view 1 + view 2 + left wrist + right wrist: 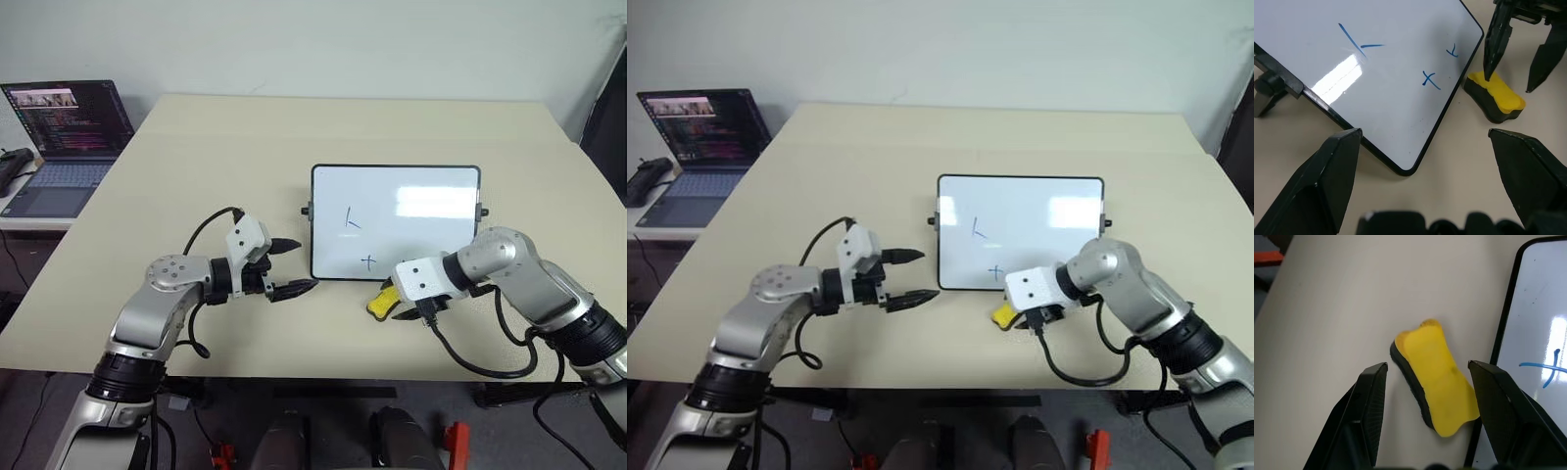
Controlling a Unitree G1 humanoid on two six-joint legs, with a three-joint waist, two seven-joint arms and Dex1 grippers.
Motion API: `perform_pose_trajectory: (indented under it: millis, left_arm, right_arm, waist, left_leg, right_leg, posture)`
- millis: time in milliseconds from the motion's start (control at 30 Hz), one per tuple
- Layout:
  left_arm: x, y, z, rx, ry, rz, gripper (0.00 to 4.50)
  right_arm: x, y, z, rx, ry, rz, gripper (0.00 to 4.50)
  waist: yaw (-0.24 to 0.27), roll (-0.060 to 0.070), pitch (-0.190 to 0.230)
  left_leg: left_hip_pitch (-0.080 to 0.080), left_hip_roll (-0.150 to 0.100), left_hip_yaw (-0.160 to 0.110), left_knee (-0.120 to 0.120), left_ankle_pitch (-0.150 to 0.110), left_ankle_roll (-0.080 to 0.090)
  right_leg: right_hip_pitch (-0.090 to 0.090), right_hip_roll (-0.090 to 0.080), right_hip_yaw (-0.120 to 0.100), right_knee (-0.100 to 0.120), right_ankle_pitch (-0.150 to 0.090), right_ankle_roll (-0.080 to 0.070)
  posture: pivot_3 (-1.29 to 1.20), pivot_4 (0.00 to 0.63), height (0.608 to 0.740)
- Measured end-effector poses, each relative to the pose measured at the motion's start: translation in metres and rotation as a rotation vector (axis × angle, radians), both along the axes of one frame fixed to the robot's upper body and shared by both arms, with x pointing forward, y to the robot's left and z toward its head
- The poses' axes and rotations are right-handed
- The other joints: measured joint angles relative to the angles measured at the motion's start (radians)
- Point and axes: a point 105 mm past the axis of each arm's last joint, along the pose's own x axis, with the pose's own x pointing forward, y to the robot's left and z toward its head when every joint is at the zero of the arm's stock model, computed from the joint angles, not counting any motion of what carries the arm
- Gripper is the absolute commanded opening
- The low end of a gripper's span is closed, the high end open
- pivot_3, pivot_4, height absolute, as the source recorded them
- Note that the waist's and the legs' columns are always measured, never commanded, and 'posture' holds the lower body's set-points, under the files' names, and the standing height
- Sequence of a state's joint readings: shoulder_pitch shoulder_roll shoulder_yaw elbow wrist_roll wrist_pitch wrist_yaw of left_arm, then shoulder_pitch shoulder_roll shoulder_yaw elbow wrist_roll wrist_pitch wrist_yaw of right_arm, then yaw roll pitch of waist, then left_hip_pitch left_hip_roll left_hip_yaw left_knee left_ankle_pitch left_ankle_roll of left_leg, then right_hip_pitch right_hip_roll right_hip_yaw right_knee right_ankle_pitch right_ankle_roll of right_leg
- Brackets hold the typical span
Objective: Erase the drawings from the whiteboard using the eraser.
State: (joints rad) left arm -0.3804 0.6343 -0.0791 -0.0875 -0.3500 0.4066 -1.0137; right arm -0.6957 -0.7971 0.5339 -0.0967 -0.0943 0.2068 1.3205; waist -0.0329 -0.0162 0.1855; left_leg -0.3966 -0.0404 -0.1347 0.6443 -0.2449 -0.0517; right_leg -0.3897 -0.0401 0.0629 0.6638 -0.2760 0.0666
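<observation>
Hovering, right jaws: right gripper hangs over the eraser with both fingers spread wide, one on each side of the block, gripping nothing; in the left wrist view one fingertip comes down at the yellow top, contact uncertain.
Left jaws: left gripper also spread wide and empty, held just off the whiteboard's near left corner, pointing toward it.
Eraser: lies flat on the table, yellow side up, dark felt underneath, just beside the whiteboard's near edge; the right wrist view puts it against or nearly against the black frame.
Whiteboard: propped up on the table, glossy, thin black frame, small black knobs on its short sides.
Drawings: blue L-like angle toward the board's left half, plus sign near its front edge.
Left wrist extra: a third small blue squiggle near the eraser-side edge of the board.
Writing: no brand or label legible on eraser or board.
Surface: pale beige tabletop.
Room: open laptop with lit dark screen, well left of the whiteboard on a lower side surface, text too small to read; plain light wall beyond the whiteboard.
</observation>
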Motion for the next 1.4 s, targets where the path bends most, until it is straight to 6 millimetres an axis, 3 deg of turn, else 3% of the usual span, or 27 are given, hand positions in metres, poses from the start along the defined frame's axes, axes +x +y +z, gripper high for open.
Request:
perform_pose_trajectory:
  millis: [333, 567, 767, 1100, 1200, 1267, 1400]
  left_arm:
    - [-0.002, 0.002, -0.001, 0.004, -0.005, 0.018, 4.5]
    - [-0.003, 0.002, -0.002, 0.005, -0.002, 0.02, 4.5]
    - [-0.003, 0.003, -0.003, 0.006, 0.001, 0.022, 4.5]
    - [-0.002, 0.002, 0.001, 0.006, -0.011, 0.018, 4.5]
    - [-0.002, 0.003, 0.001, 0.007, -0.012, 0.019, 4.5]
    - [-0.002, 0.002, 0.001, 0.007, -0.013, 0.019, 4.5]
    - [-0.002, 0.002, 0.001, 0.007, -0.013, 0.019, 4.5]
  right_arm:
    - [0.009, 0.011, -0.001, -0.015, -0.026, 0.065, 2.88]
    - [0.017, 0.005, -0.006, -0.07, -0.037, 0.056, 2.88]
    - [0.018, 0.002, -0.009, -0.089, -0.03, 0.057, 1.04]
    - [0.012, -0.002, -0.009, -0.057, -0.001, 0.021, 0.86]
    - [0.005, -0.003, 0.01, 0.061, 0.045, -0.029, 0.86]
    - [0.004, -0.004, 0.036, 0.183, 0.043, -0.074, 0.86]
    - [0.011, -0.024, 0.07, 0.344, 0.008, -0.221, 0.86]
  waist:
    - [0.0, 0.0, 0.0]
    - [0.0, 0.0, 0.0]
    - [0.0, 0.0, 0.0]
    - [0.001, 0.0, 0.0]
    - [0.001, 0.0, 0.0]
    - [0.001, 0.0, 0.0]
    - [0.003, 0.0, 0.0]
  left_leg:
    - [0.0, 0.0, 0.0, 0.0, 0.0, 0.0]
    - [0.0, 0.0, 0.0, 0.0, 0.0, 0.0]
    - [0.0, 0.0, 0.0, 0.0, 0.0, 0.0]
    - [0.0, 0.0, 0.0, 0.0, 0.0, 0.0]
    - [-0.001, 0.0, -0.001, 0.0, 0.0, 0.0]
    - [0.0, 0.0, -0.001, 0.0, 0.0, 0.0]
    - [0.0, 0.0, -0.001, 0.0, 0.0, 0.0]
  right_leg:
    - [0.0, 0.0, 0.0, 0.0, 0.0, 0.0]
    - [0.0, 0.0, 0.0, 0.0, 0.0, 0.0]
    - [0.0, 0.0, 0.0, 0.0, 0.0, 0.0]
    - [0.0, 0.0, 0.0, 0.001, 0.0, 0.0]
    - [-0.001, 0.0, 0.0, 0.0, 0.0, 0.0]
    - [0.0, 0.0, 0.0, 0.0, 0.0, 0.0]
    - [0.0, 0.0, 0.0, 0.0, 0.0, 0.0]
  posture:
    - [0.0, 0.15, 0.74]
    - [0.0, 0.15, 0.74]
    - [0.0, 0.15, 0.74]
    - [0.0, 0.15, 0.74]
    - [0.0, 0.15, 0.74]
    - [0.0, 0.15, 0.74]
    - [0.0, 0.15, 0.74]
